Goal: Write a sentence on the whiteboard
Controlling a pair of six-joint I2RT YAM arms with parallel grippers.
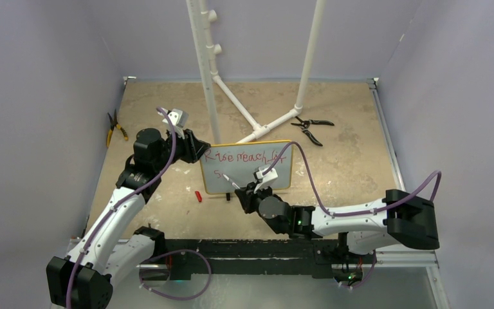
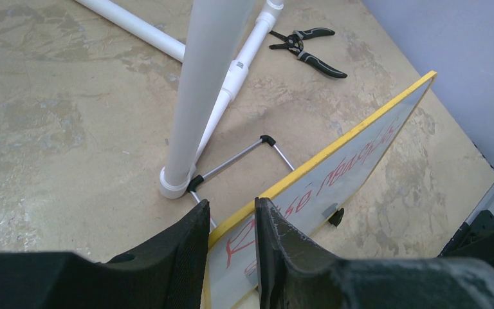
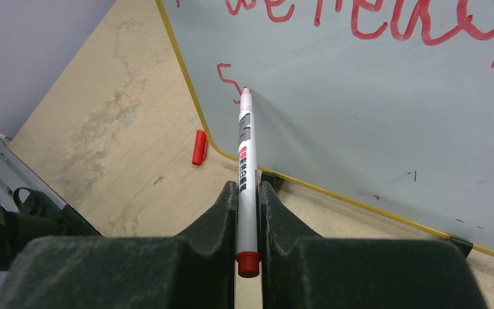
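You see the whiteboard [image 1: 280,179] upright, pipe stand [image 1: 257,125] just behind it, red sentence [image 1: 244,156] along its top, left gripper [image 2: 231,209] pinching its upper left corner, right gripper [image 3: 247,187] clamping the marker [image 3: 245,148], tip against its lower left, cap [image 3: 199,147] beside that corner.

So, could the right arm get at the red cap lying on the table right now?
Probably reachable, but not graspable: the red cap lies uncovered on the table just beside the whiteboard's lower corner, close to the right arm, yet its fingers are shut on the marker.
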